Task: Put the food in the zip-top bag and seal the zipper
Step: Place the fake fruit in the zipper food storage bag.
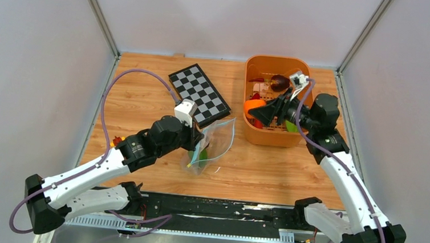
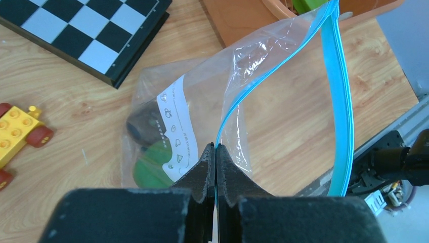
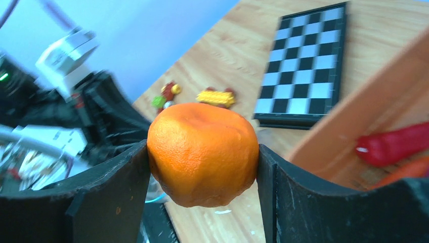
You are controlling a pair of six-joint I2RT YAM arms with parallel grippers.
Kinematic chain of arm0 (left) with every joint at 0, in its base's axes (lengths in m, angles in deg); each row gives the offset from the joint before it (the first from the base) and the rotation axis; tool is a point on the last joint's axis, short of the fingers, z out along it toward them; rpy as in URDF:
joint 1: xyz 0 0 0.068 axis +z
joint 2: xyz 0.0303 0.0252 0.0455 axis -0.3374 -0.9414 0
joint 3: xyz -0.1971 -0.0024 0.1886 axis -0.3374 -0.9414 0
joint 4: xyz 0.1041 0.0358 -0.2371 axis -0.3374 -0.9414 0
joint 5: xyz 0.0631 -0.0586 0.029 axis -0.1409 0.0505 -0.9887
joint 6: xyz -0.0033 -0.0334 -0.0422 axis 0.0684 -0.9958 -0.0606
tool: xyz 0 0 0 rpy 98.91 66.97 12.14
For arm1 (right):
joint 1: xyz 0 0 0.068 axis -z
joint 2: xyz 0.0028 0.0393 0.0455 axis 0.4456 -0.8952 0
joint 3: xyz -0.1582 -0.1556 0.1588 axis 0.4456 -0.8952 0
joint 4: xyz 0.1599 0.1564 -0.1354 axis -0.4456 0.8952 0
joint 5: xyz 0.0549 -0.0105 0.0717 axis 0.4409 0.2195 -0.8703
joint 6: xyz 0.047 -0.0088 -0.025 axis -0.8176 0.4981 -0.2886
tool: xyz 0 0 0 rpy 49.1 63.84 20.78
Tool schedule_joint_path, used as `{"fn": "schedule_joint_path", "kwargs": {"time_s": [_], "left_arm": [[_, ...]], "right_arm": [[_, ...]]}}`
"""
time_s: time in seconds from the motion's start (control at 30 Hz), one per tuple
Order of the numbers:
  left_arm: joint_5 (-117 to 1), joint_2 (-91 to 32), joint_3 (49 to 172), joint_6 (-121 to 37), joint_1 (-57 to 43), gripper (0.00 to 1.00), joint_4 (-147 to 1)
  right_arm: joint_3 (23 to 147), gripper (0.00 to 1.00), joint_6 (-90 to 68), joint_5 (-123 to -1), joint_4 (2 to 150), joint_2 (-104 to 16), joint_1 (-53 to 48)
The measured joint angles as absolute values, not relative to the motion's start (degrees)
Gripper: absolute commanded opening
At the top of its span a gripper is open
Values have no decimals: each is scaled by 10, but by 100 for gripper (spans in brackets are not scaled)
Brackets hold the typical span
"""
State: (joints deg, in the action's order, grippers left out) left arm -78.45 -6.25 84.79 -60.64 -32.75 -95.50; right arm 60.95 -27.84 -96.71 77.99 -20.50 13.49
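Bare tabletop [image 1: 266, 168] between orange basket [image 1: 270, 139] and zip-top bag [image 1: 218, 142] leaves an open lane, bag mouth gapes rightward, left gripper [image 2: 216, 149] pinches one lip, its arm blocks the near-left side, chessboard [image 1: 198, 93] crowds the far-left side.

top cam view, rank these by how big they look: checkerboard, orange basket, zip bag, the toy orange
1. orange basket, largest
2. checkerboard and zip-top bag: they look close; the bag is crumpled and partly raised, so I won't rank them
3. toy orange, smallest
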Motion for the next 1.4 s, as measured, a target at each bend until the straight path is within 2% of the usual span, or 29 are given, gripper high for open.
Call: {"fn": "schedule_joint_path", "kwargs": {"time_s": [0.3,0.57,0.8,1.03,1.27,1.4], "left_arm": [[-749,-83,848,-627,-328,0,-942],[-732,-85,871,-628,-328,0,-938],[-728,-70,876,-626,-328,0,-937],[-736,-70,876,-625,-328,0,-922],[-751,-79,886,-616,-328,0,-919],[-729,-48,833,-624,-328,0,-864]], "right_arm": [[633,52,-180,-912,865,-196,-84],[643,52,-114,-766,931,-229,-224],[645,52,-88,-638,969,-245,-245],[645,53,-82,-560,968,-269,-245],[644,52,-125,-526,947,-316,-251],[642,53,-156,-502,909,-317,-288]]}}
